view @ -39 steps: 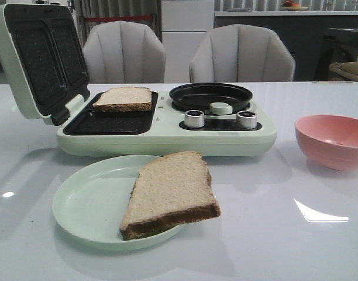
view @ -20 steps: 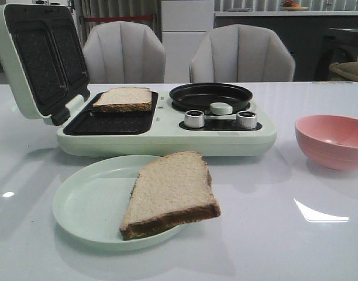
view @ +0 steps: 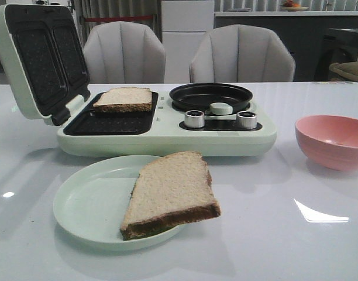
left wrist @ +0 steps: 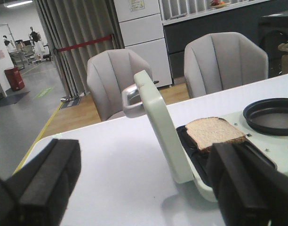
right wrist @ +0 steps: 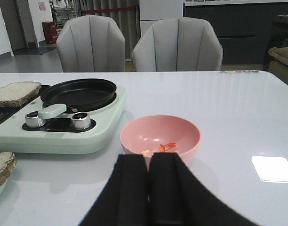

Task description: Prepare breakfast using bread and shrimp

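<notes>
Nothing on the table moved — left hand (left wrist: 144, 188) released, right hand (right wrist: 149, 188) clenched; coarse square bread (view: 170, 193)

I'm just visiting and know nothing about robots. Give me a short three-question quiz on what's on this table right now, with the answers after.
1. True or false: the sandwich maker's lid is open.
2. Where do the two bread slices lie?
3. Multiple choice: the shrimp are in A) the round black pan, B) the pink bowl, C) the pale green plate.

Key
1. True; it is tilted up and back.
2. One slice is on the maker's dark grill plate; the other rests on the pale green plate, overhanging its rim.
3. B.
</notes>
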`<move>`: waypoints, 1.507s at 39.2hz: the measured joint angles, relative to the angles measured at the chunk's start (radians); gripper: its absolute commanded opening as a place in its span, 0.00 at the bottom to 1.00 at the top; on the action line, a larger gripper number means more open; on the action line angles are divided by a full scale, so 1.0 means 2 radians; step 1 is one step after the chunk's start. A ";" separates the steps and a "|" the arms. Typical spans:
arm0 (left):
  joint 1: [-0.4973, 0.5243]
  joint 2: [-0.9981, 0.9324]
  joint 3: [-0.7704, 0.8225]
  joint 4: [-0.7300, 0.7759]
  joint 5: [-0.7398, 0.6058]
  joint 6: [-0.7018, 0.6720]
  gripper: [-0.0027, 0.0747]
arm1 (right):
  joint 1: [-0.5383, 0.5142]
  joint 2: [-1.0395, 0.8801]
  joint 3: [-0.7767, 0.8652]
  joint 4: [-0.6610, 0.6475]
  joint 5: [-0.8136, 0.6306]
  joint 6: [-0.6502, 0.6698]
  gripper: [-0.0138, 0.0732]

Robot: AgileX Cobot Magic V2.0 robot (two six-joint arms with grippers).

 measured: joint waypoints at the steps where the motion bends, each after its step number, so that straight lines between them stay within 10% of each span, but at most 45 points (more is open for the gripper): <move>1: 0.000 -0.008 0.004 0.000 0.004 0.000 0.79 | 0.000 0.000 0.000 0.000 0.000 0.000 0.31; 47: -0.029 -0.034 0.056 -0.056 -0.001 0.000 0.79 | 0.000 0.000 -0.012 0.000 -0.037 0.000 0.31; 59: -0.029 -0.034 0.056 -0.056 -0.010 0.001 0.79 | 0.000 0.099 -0.142 0.000 0.074 0.000 0.31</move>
